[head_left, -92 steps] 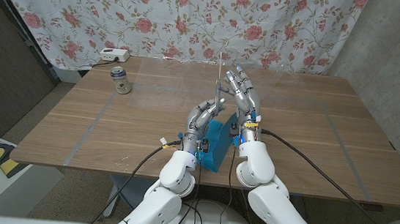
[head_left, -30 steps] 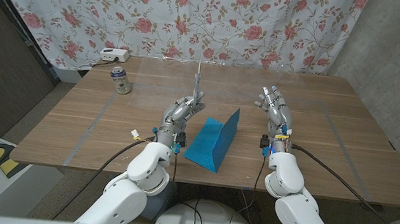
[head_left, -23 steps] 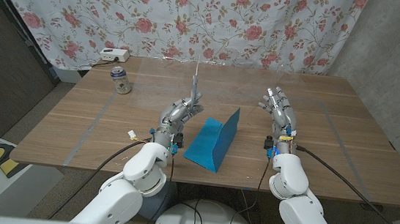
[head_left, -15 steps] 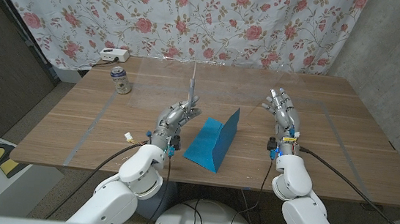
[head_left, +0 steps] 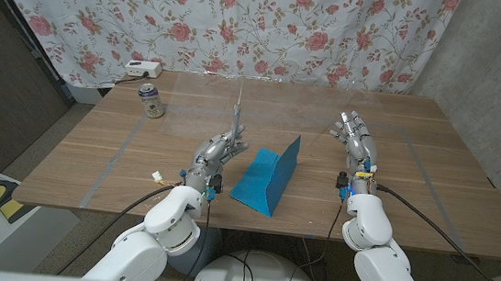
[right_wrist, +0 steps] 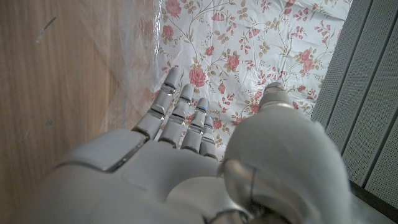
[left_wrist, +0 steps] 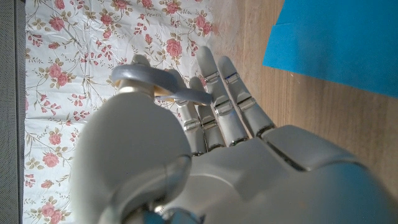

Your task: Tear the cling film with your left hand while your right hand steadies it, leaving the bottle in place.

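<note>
We see the folded blue sheet on the table [head_left: 431, 176] between the 2 hands, just beside the left hand [head_left: 215, 152], which holds a pair of scissors [head_left: 238, 112]. The right hand [head_left: 355, 143] stands well apart, fingers spread, grasping nothing. The film sheet itself is barely discernible

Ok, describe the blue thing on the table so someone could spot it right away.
On the wooden table, look near the front edge, between the left hand and the right hand. The folded blue sheet stands there, a long wedge, the one bright blue thing on the wood.
</note>
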Motion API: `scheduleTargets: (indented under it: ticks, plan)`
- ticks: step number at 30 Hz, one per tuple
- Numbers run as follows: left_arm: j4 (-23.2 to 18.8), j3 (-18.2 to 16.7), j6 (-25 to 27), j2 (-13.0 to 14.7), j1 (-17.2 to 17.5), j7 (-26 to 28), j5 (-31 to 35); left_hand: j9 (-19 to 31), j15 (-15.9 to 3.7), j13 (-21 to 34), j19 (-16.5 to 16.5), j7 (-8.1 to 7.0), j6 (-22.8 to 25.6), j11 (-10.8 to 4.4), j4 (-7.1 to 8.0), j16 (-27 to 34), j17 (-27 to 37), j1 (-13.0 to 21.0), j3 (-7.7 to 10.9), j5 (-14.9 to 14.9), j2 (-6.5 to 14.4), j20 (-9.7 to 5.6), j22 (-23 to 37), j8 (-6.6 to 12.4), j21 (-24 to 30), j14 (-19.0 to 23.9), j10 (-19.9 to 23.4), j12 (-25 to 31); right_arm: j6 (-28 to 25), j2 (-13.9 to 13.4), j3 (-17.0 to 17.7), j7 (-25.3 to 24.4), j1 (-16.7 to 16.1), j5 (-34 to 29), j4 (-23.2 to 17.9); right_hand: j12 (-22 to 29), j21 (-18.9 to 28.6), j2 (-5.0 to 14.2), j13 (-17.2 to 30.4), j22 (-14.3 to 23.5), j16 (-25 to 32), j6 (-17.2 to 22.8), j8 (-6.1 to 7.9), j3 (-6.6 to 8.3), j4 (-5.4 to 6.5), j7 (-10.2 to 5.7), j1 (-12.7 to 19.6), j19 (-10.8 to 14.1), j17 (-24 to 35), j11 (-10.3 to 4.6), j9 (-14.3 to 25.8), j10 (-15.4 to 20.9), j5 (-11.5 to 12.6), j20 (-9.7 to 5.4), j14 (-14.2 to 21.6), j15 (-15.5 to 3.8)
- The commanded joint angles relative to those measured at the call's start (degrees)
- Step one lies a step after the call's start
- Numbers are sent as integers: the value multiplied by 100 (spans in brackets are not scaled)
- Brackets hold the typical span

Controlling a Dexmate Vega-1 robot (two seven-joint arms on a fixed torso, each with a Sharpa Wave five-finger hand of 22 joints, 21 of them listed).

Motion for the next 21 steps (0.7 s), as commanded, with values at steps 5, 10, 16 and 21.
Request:
scheduleTargets:
  ticks: [5,10,16,21]
  plan:
    - [1,-18,92,175,10,165,181,1248,-408,-249,-31,26,77,-947,381,-210,-2,-565,-53,-173,-216,39,5,-150,109,447,1148,-2,-117,116,-43,-2,81,-54,42,13,-42,-10,22,-4,29,-5,21,-1,-18,6,-41,25,5,4,9,-24,23,11,-6,-297]
    - [27,-55,126,211,21,146,149,1118,-377,-313,-52,55,133,-938,461,-326,-41,-854,-180,-215,-364,53,-21,-177,136,459,1184,-33,-146,124,-72,6,106,-65,50,13,-59,-10,22,-3,31,-5,21,-6,-23,8,-47,33,-2,1,9,-25,23,18,-5,-294]
    - [73,-33,107,192,38,233,309,994,-372,-376,-31,63,245,-917,565,-416,-63,-1196,-326,-230,-512,33,-62,-180,170,528,1242,-49,-185,151,-116,16,154,-58,76,10,-88,-9,21,-3,34,-8,20,-15,-25,7,-64,33,-12,-11,8,-37,21,14,-4,-308]
    - [127,-65,18,158,77,296,471,891,-330,-413,-12,80,303,-902,615,-445,-70,-1386,-429,-225,-637,26,-87,-209,184,578,1281,-57,-185,164,-135,23,179,-62,98,13,-115,-12,21,-3,32,-6,21,-21,-33,16,-70,35,-22,-1,8,-35,21,15,-13,-309]
